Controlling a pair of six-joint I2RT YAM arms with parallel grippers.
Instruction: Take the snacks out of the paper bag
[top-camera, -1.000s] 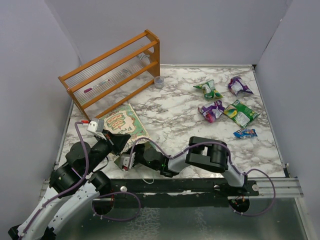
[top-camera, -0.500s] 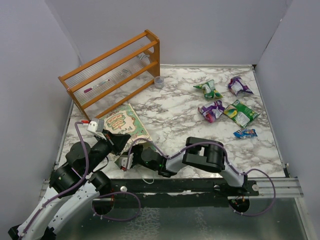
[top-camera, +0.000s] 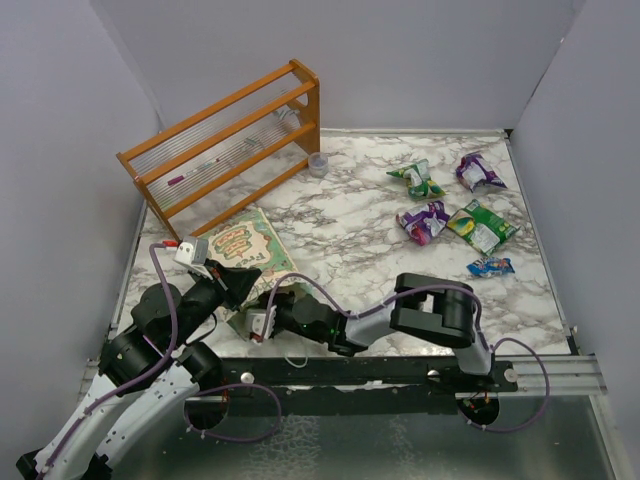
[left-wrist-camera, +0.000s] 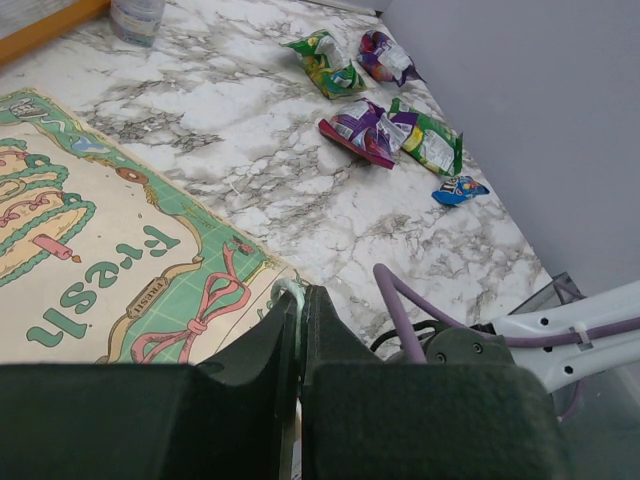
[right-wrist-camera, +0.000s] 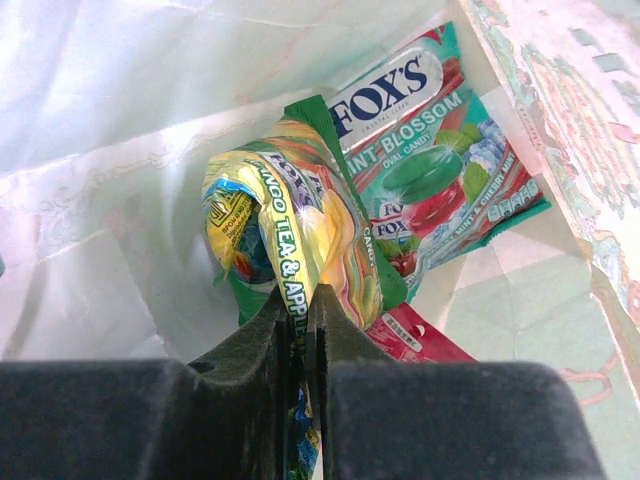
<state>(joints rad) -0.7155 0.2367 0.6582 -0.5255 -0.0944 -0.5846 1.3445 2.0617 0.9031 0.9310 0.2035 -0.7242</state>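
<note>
The green paper bag (top-camera: 248, 248) lies flat at the table's left, printed front up, mouth toward the arms. My left gripper (top-camera: 244, 284) is shut on the bag's near rim (left-wrist-camera: 290, 292), holding the mouth up. My right gripper (top-camera: 254, 318) reaches into the mouth. In the right wrist view it (right-wrist-camera: 302, 300) is shut on a yellow-green snack packet (right-wrist-camera: 300, 215) inside the cream lining (right-wrist-camera: 120, 150). A green Fox's packet (right-wrist-camera: 430, 165) and a red packet (right-wrist-camera: 420, 338) lie deeper in the bag. Several snacks lie out on the table: green (top-camera: 418, 180), purple (top-camera: 480, 172), purple (top-camera: 424, 220).
More packets lie at the right: green (top-camera: 482, 226) and a small blue one (top-camera: 490, 266). An orange wooden rack (top-camera: 225, 140) stands at the back left with a small clear cup (top-camera: 318, 163) beside it. Grey walls close in three sides.
My right arm pushed slightly left into the bag, then drew back to the right with its elbow swinging right. The left gripper and the bag have stayed put.
</note>
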